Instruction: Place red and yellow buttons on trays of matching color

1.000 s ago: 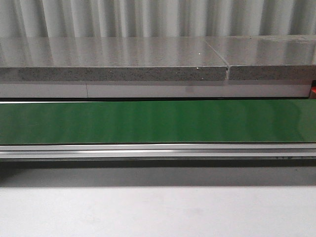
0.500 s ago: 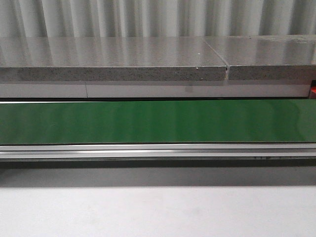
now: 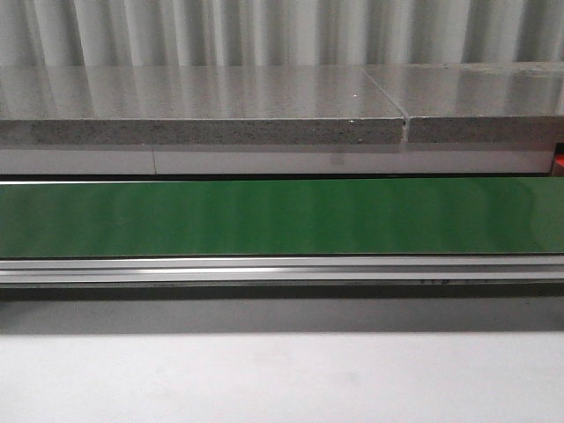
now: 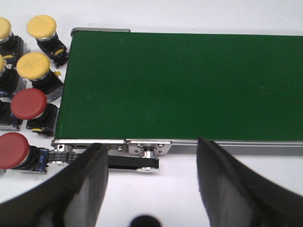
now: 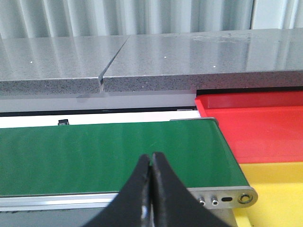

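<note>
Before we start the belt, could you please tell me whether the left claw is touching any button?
Apart. The left wrist view shows the open left claw with white table between it and the nearest red button.

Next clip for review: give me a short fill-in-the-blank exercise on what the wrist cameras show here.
1. The left pincer hangs with its jaws ____ at one end of the green conveyor belt.
2. The right pincer is ____, holding nothing.
3. Beside the flat red plastic tray lies a ____ tray.
4. The red mushroom-head push buttons lie ____ the belt.

Missing words: open; shut; yellow; beside
</note>
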`<action>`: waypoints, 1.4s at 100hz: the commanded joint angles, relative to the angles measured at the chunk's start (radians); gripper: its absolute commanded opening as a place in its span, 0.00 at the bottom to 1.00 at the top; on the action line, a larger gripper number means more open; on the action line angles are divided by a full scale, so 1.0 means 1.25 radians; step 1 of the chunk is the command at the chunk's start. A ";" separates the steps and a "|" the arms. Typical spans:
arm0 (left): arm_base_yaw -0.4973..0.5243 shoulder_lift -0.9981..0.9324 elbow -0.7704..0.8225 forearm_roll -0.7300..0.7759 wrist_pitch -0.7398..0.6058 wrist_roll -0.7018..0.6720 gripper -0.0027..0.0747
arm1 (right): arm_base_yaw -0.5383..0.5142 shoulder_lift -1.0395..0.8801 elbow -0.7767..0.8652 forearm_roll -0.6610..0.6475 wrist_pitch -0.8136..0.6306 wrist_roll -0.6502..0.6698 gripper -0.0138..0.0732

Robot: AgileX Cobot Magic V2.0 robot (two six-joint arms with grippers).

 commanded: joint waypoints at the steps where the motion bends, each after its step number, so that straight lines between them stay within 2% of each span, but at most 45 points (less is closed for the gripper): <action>1: 0.000 0.035 -0.049 0.014 -0.018 -0.056 0.57 | -0.007 -0.016 -0.015 -0.007 -0.068 0.000 0.08; 14: 0.002 0.092 -0.088 0.041 0.025 -0.109 0.56 | -0.007 -0.016 -0.015 -0.007 -0.068 0.000 0.08; 26: 0.043 0.133 -0.114 0.045 0.064 -0.139 0.56 | -0.007 -0.016 -0.015 -0.007 -0.068 0.000 0.08; 45: 0.184 0.168 -0.136 0.003 0.109 -0.157 0.56 | -0.007 -0.016 -0.015 -0.007 -0.068 0.000 0.08; 59: 0.298 0.204 -0.159 -0.023 0.187 -0.151 0.56 | -0.007 -0.016 -0.015 -0.007 -0.068 0.000 0.08; 78: 0.393 0.270 -0.180 -0.039 0.239 -0.123 0.56 | -0.007 -0.016 -0.015 -0.007 -0.068 0.000 0.08; 91: 0.407 0.318 -0.198 -0.084 0.245 -0.108 0.56 | -0.007 -0.016 -0.015 -0.007 -0.068 0.000 0.08; 140: 0.407 0.479 -0.260 -0.090 0.243 -0.108 0.56 | -0.007 -0.016 -0.015 -0.007 -0.068 0.000 0.08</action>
